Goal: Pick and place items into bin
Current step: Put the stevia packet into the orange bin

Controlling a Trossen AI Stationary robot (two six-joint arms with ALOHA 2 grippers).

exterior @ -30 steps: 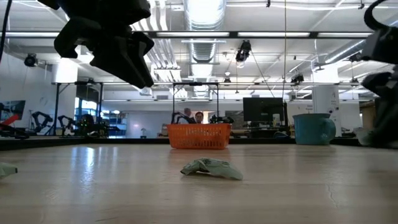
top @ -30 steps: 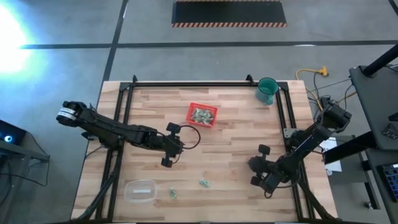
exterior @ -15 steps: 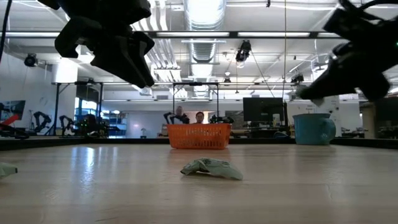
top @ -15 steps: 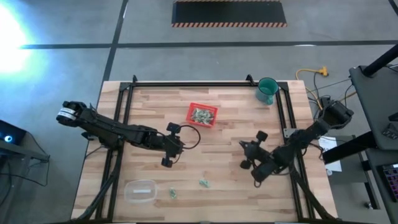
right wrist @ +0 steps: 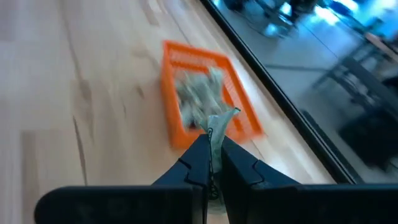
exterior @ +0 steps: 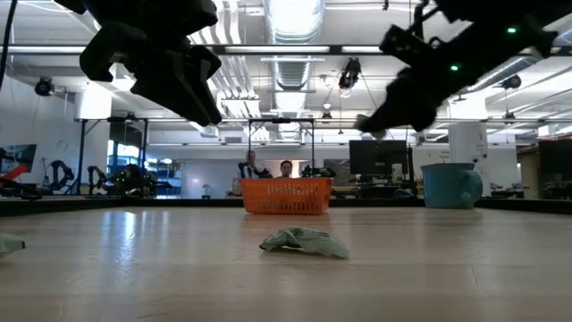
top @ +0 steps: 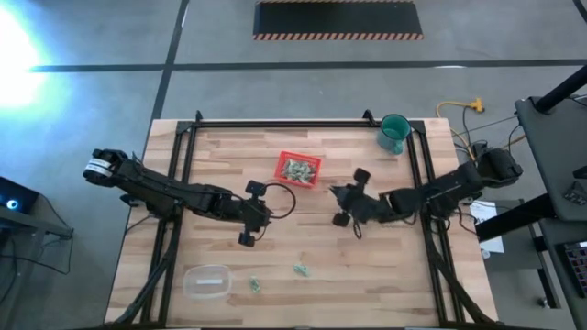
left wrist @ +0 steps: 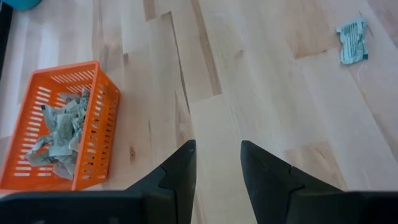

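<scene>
Your right tool [right wrist: 210, 158] was clenched on a wrapper [right wrist: 219, 124] short of the bin [top: 298, 169]; you needed to centre above it before releasing. Left tool [left wrist: 216, 163] hung released.

A crumpled pale-green wrapper [exterior: 304, 241] is lying on the wooden table [exterior: 429, 268] before you, the orange basket [exterior: 286, 195] standing well behind it, while both dark arms are hanging overhead and a teal cup [exterior: 450, 185] is sitting far right.

Red bin [top: 298, 170], pale-green items [top: 299, 269]
</scene>
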